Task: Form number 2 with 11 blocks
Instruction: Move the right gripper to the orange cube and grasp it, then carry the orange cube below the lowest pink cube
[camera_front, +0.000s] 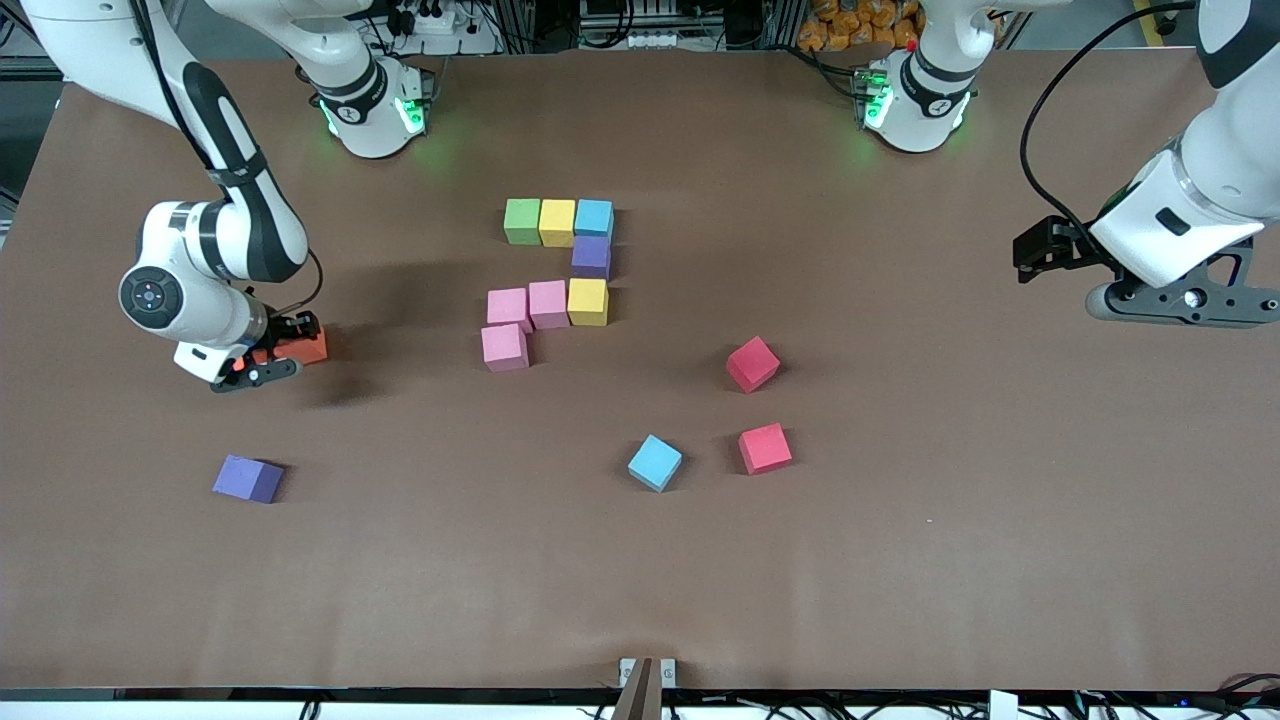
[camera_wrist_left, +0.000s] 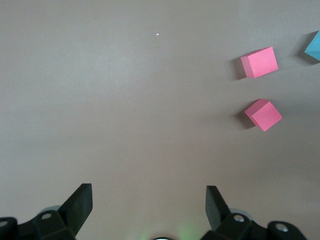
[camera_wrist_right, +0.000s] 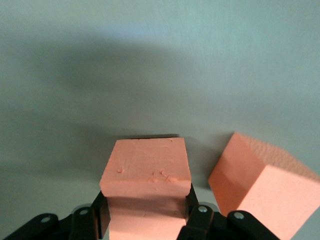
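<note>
The bench (camera_front: 900, 560) is a flat expanse of matte brown covering, and on it lie small soft-looking foam cubes with square faces and slightly rounded edges. Near its middle stands the partly built number 2 (camera_front: 553, 275): a top row of green block (camera_front: 521, 221), yellow block (camera_front: 557, 222) and light blue block (camera_front: 594, 218), a purple block (camera_front: 591, 257) under the blue one, then a row of two pink blocks (camera_front: 528, 305) and a second yellow block (camera_front: 588, 302), and one more pink block (camera_front: 504, 347) at the row's 7 o'clock. Its long axis runs from the robots' bases toward the front camera, top toward the bases. Loose pieces lie around it: two red blocks (camera_front: 753, 363) (camera_front: 765, 448) and a turned light blue cube (camera_front: 655, 462) at about 4 o'clock from the figure, a loose purple cube (camera_front: 249, 479) at about 8 o'clock. The right gripper (camera_wrist_right: 145, 220) sits low at the right arm's end of the bench, at about 9 o'clock from the figure, its fingers clenched on an orange block (camera_wrist_right: 146, 172) whose top face is pitted; a second orange cube (camera_wrist_right: 260, 187) lies just beside it, tilted. The left gripper (camera_wrist_left: 147, 207) waits over bare bench, fingers spread wide and holding nothing.
</note>
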